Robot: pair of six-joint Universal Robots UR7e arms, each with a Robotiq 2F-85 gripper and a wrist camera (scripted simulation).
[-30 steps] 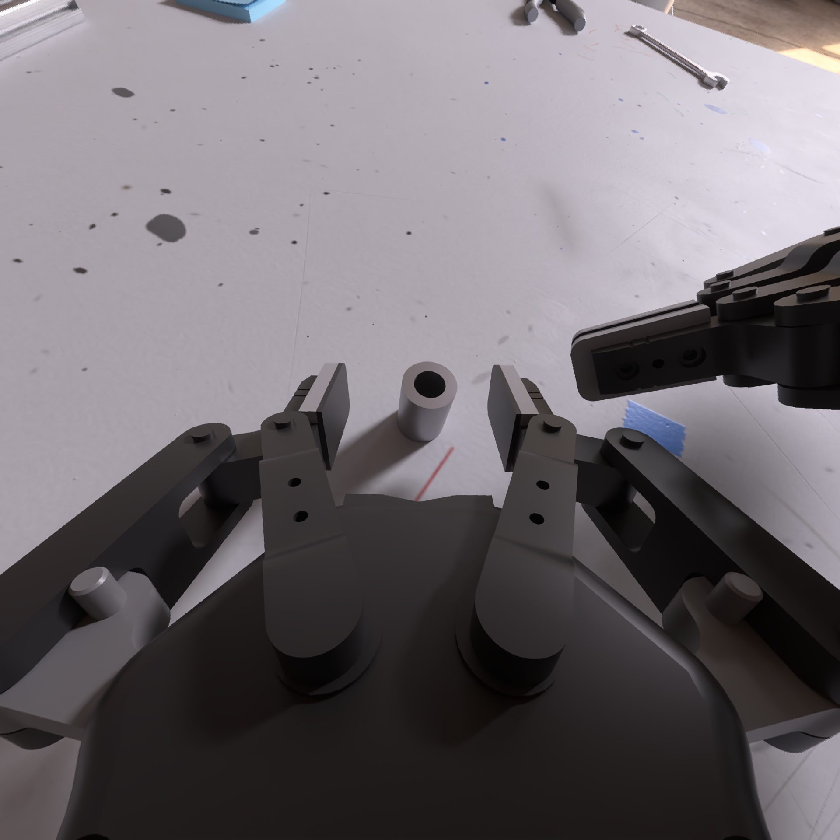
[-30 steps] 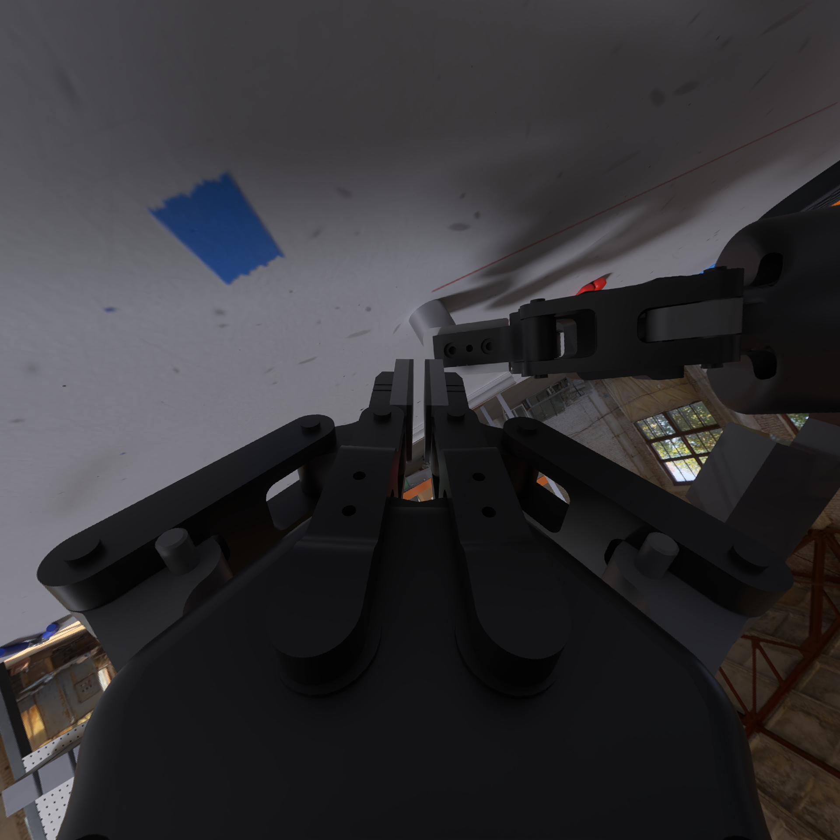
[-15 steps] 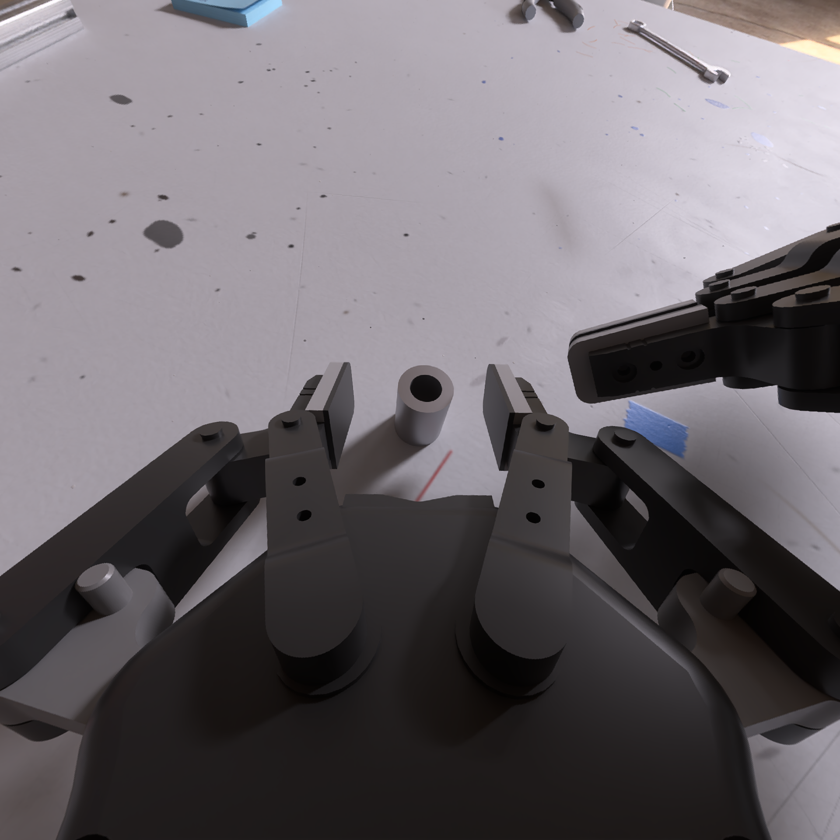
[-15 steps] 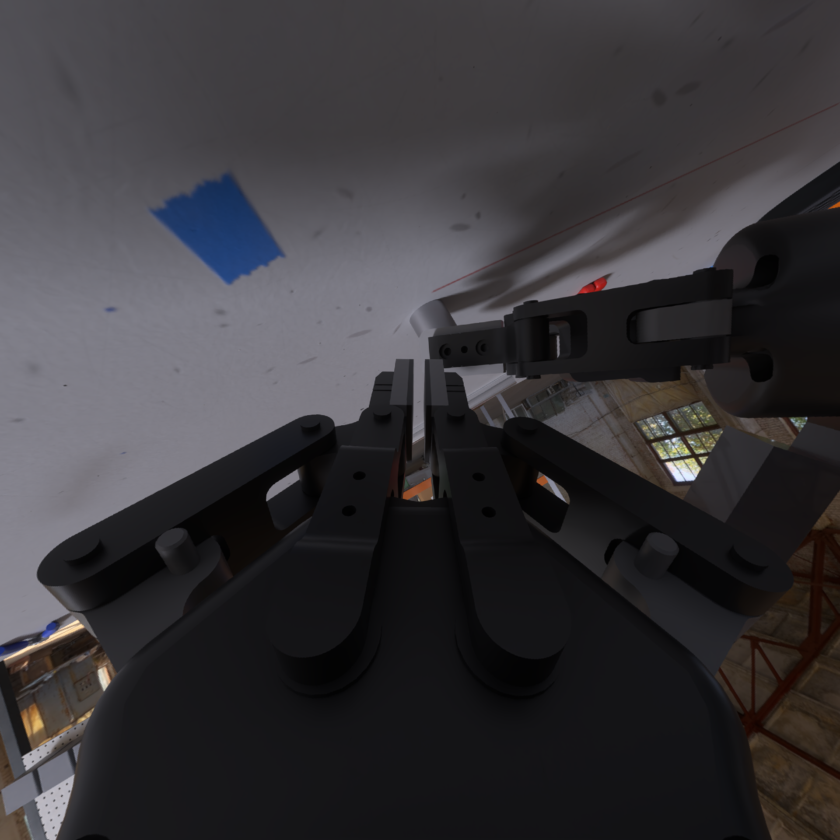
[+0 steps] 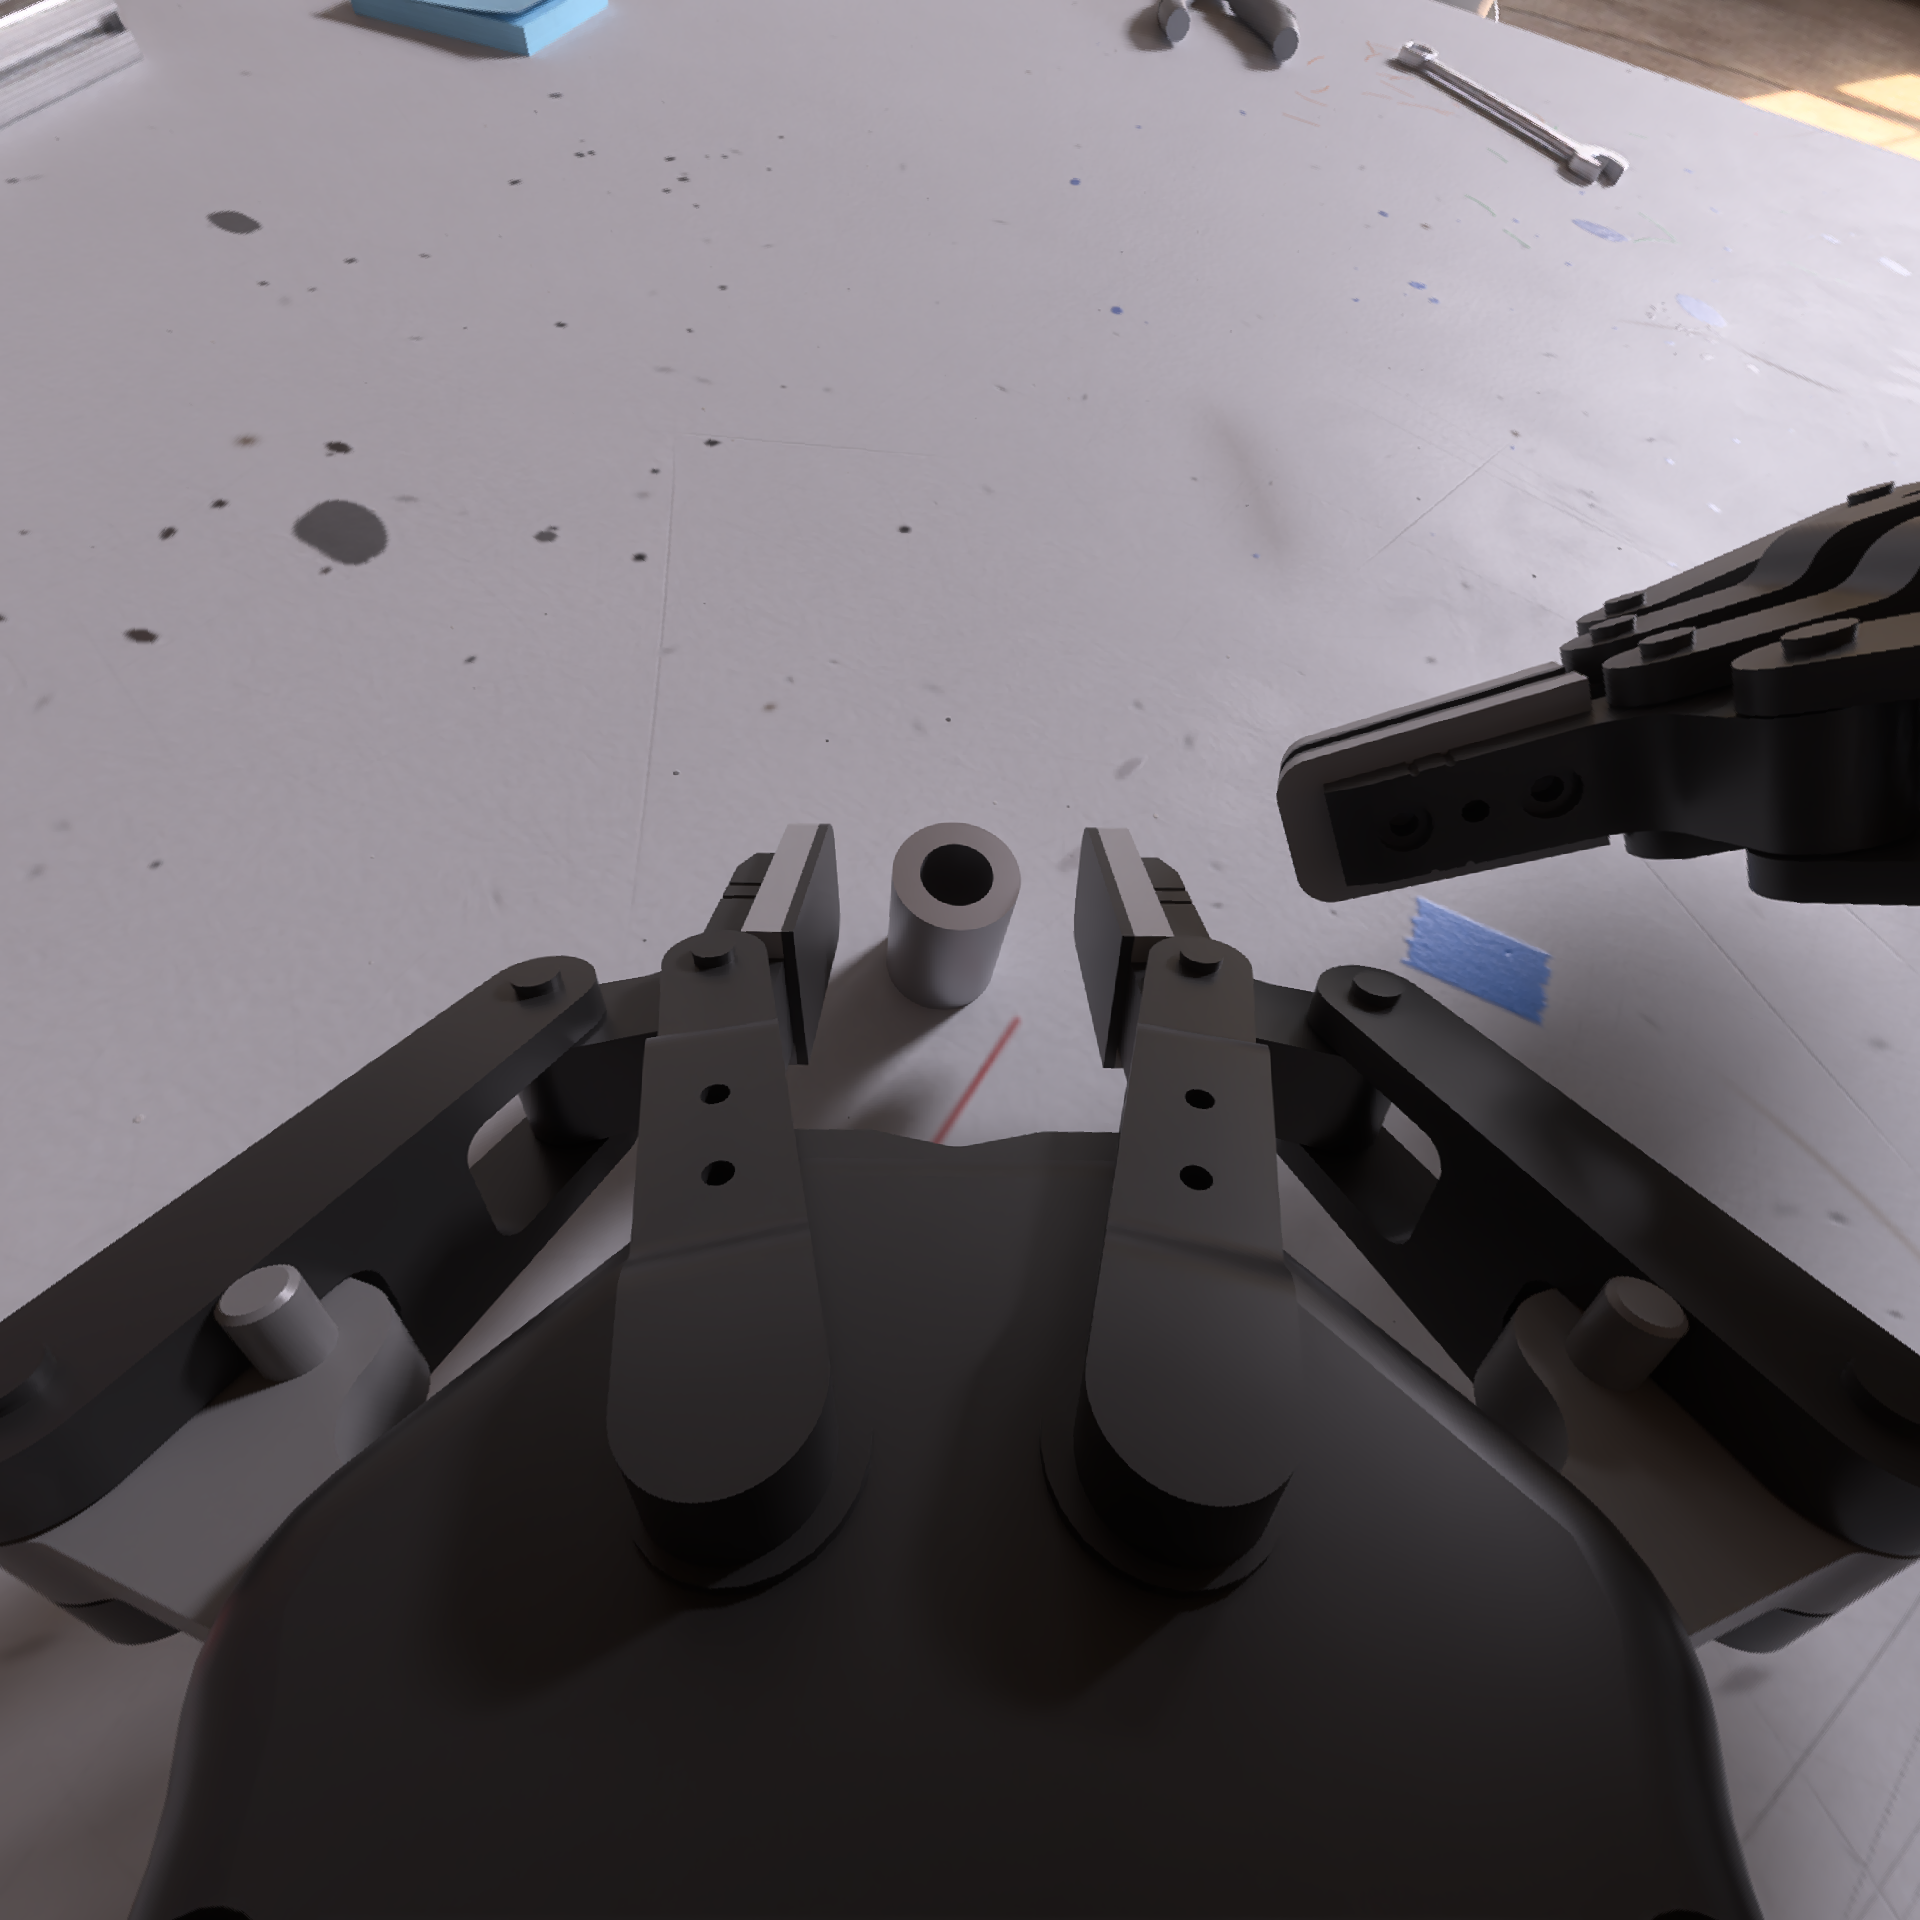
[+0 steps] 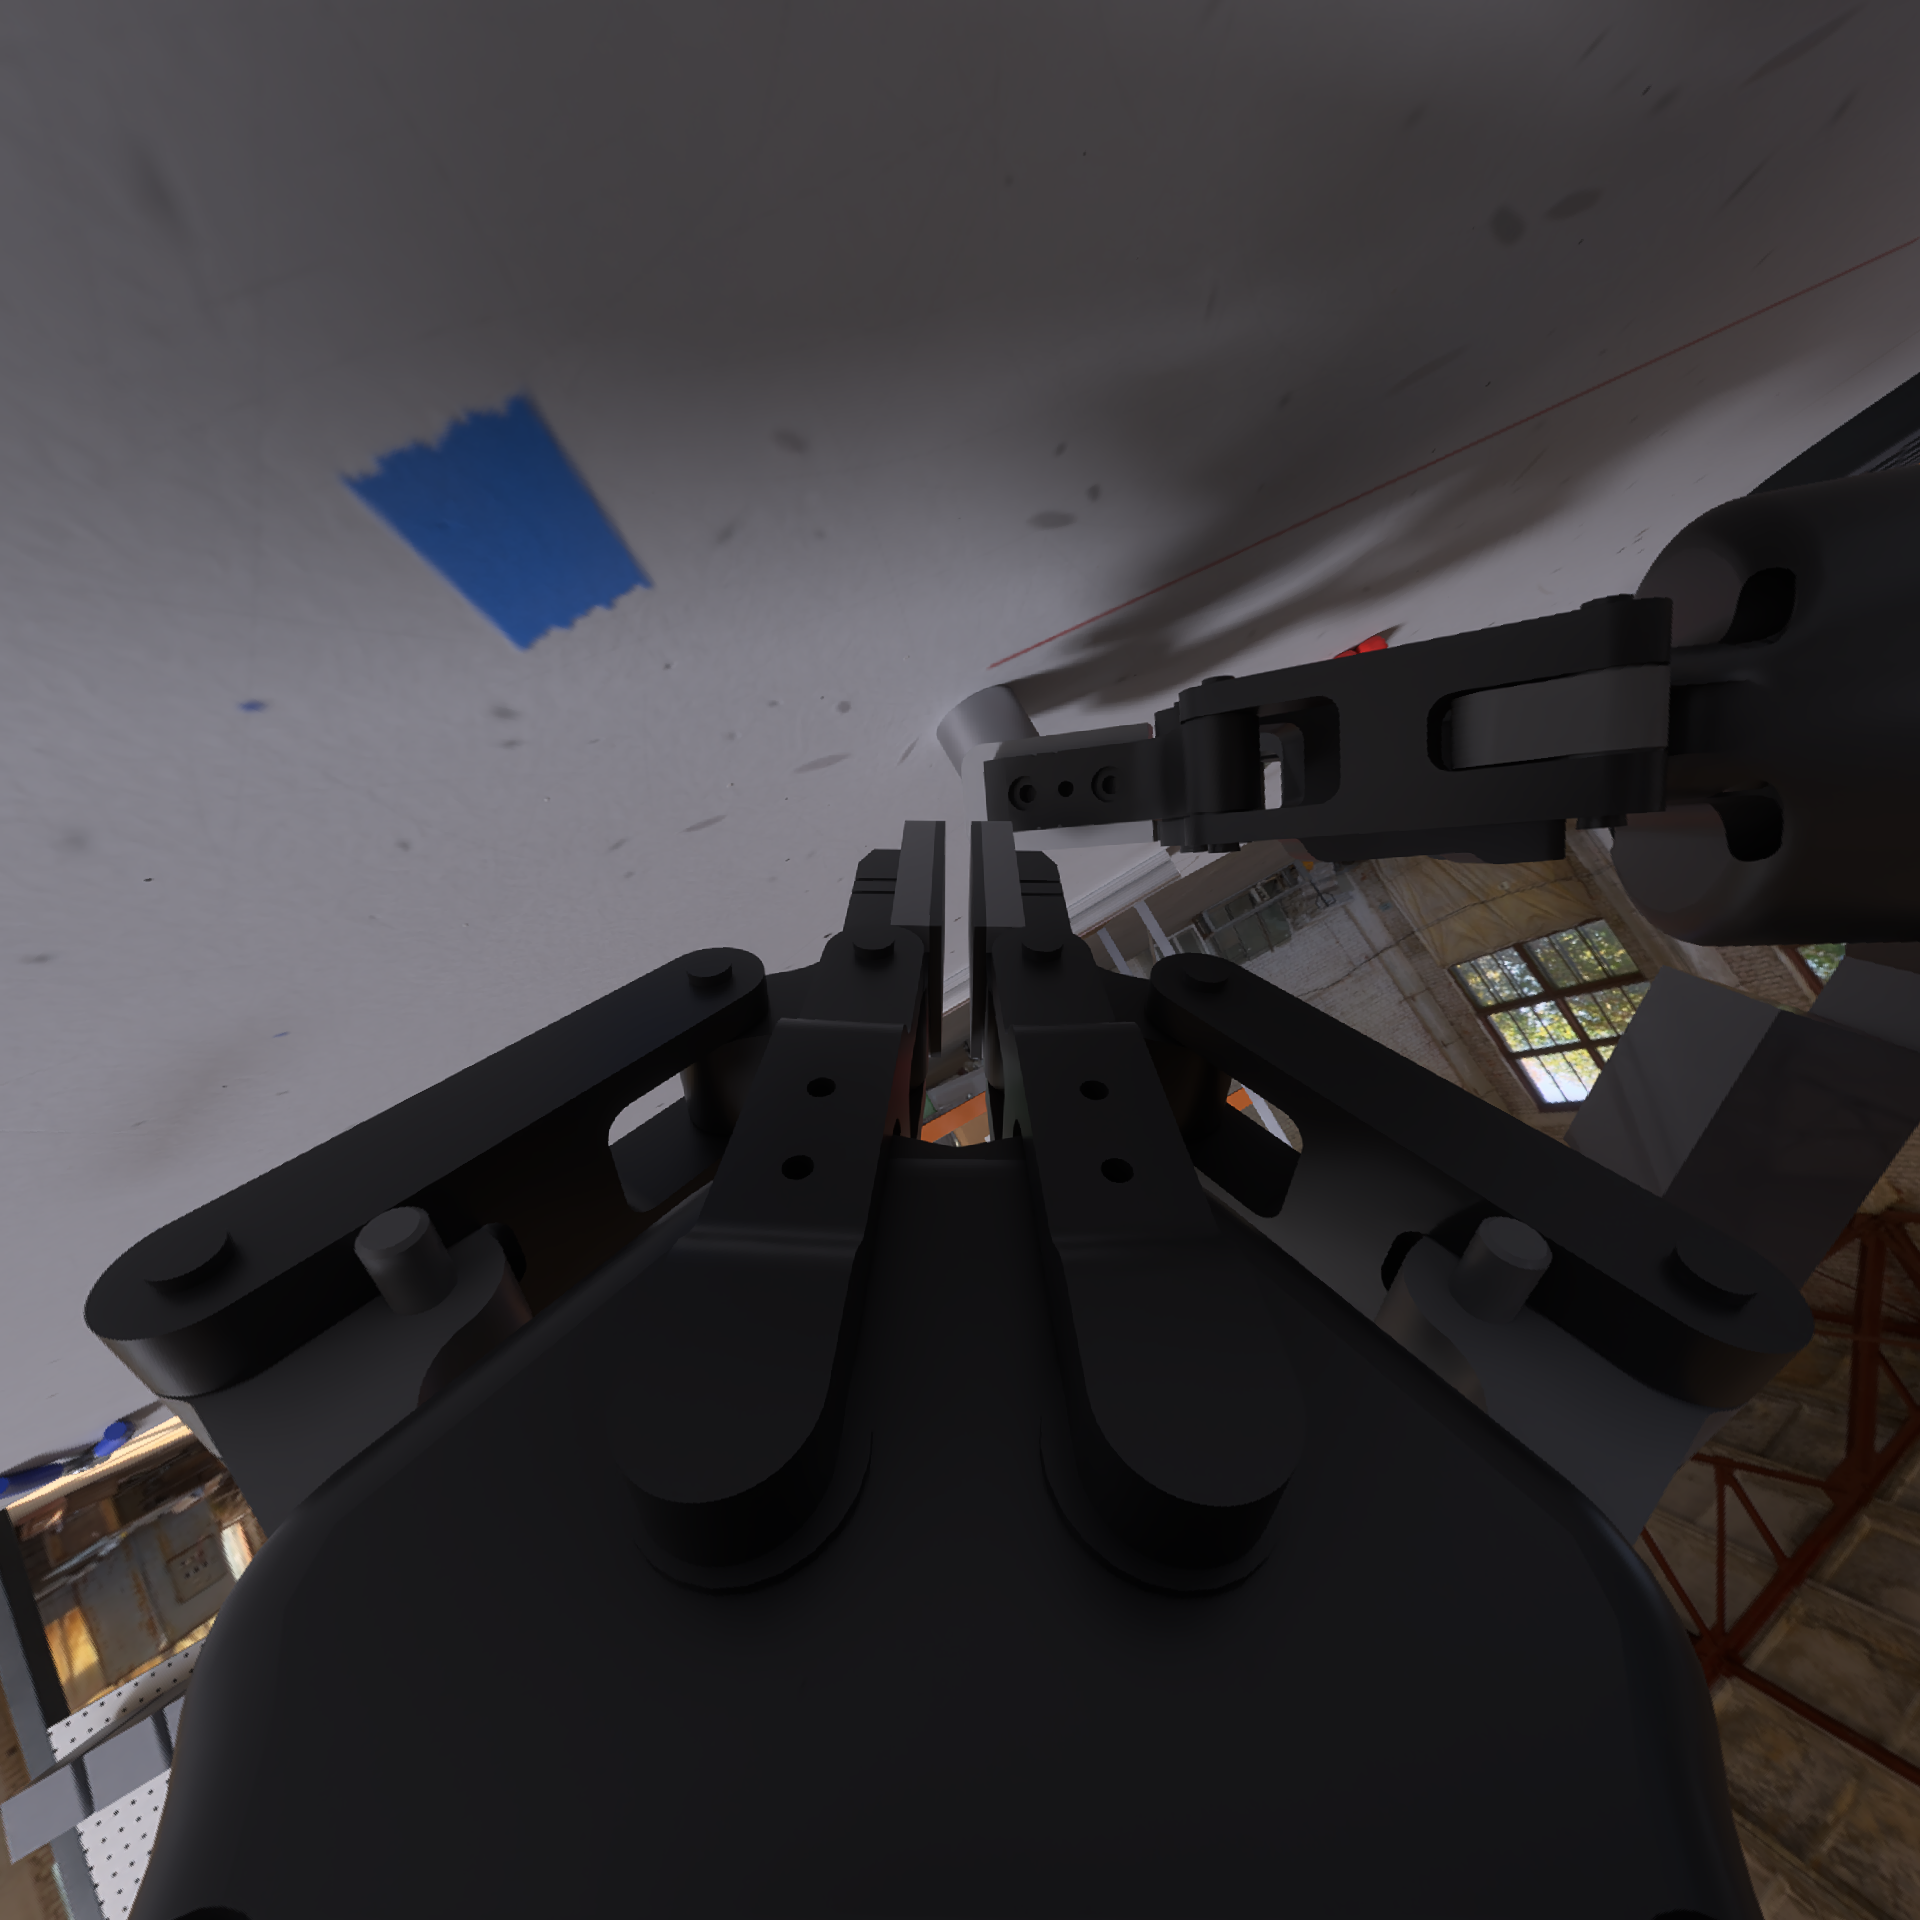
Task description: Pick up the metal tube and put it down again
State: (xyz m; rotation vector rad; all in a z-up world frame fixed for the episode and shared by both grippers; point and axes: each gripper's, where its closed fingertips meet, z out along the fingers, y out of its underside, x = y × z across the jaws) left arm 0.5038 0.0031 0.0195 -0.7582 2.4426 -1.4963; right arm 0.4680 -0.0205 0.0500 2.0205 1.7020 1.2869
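Observation:
A short grey metal tube (image 5: 951, 935) stands upright on the white table (image 5: 935, 468), its bore facing up. My left gripper (image 5: 956, 868) is open, with one finger on each side of the tube and a small gap on both sides. My right gripper (image 6: 958, 842) is shut and empty; in the left wrist view it (image 5: 1351, 821) hovers to the right of the tube. In the right wrist view the tube (image 6: 982, 717) is partly hidden behind a left gripper finger (image 6: 1070, 784).
A blue tape patch (image 5: 1475, 956) lies right of the tube and a thin red line (image 5: 977, 1081) runs just before it. At the far edge lie a wrench (image 5: 1507, 109), plier handles (image 5: 1226, 16) and a blue pad (image 5: 478, 16).
My left gripper's fingers have drawn closer together around the tube. The tube still stands on the table. The right gripper has not moved.

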